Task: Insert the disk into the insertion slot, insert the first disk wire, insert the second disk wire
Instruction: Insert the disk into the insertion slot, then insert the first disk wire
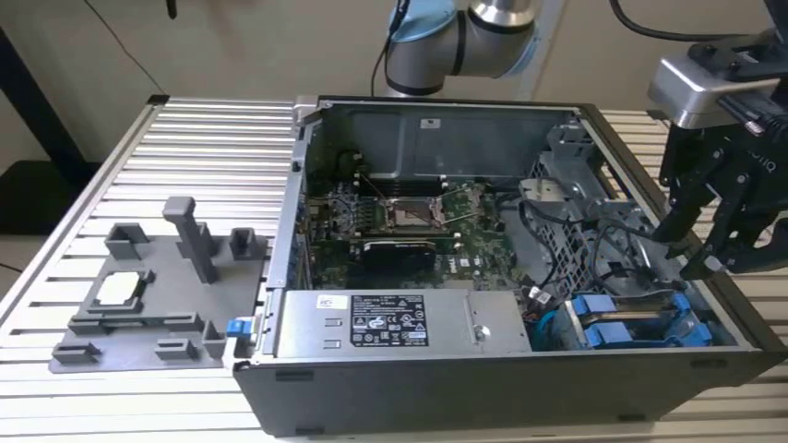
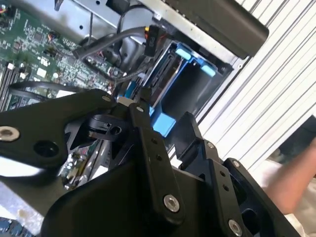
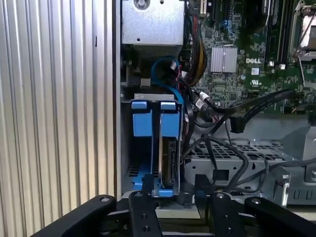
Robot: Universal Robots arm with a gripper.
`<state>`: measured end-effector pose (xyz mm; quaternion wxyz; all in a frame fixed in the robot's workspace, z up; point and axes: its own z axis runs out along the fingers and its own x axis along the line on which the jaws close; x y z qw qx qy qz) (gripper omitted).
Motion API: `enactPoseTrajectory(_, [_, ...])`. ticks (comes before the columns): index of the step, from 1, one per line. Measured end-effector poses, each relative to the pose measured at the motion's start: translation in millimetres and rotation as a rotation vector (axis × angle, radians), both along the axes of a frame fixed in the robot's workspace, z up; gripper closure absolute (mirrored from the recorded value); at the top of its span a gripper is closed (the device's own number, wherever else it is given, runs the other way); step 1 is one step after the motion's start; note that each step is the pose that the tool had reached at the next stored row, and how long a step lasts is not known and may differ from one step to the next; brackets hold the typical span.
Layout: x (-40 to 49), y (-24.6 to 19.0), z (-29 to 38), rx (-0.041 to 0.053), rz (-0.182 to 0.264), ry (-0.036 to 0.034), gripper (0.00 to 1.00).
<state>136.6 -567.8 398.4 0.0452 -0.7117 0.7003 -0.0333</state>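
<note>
Disk stands edgewise, lengthwise in insertion slot.

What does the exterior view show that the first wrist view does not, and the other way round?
Exterior view: the grey fixture plate beside the computer case, and an arm joint behind it. First wrist view: the disk edge-on in its blue carrier, and a black connector hanging free. Both: the two blue carriers and the motherboard.
</note>
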Motion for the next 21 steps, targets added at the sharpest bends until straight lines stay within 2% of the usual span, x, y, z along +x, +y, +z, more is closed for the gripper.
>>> enactPoseTrajectory(4, [0.0,0.2,-0.1,0.0121,0.001,-0.0695,0.53])
enactPoseTrajectory(5, [0.6,0.3,0.0,0.0124,0.004,-0.0711,0.53])
enactPoseTrajectory(7, [2.4,0.4,0.0,0.0108,0.006,-0.0659,0.53])
enactPoseTrajectory(12, [8.6,0.5,-0.2,0.0093,0.015,-0.0596,0.53])
enactPoseTrajectory(17, [12.7,1.3,-1.7,0.0075,0.021,-0.0590,0.53])
enactPoseTrajectory(19, [13.6,3.0,-3.1,0.0055,0.022,-0.0590,0.53])
enactPoseTrajectory(21, [14.2,7.1,-5.3,0.0017,0.023,-0.0589,0.53])
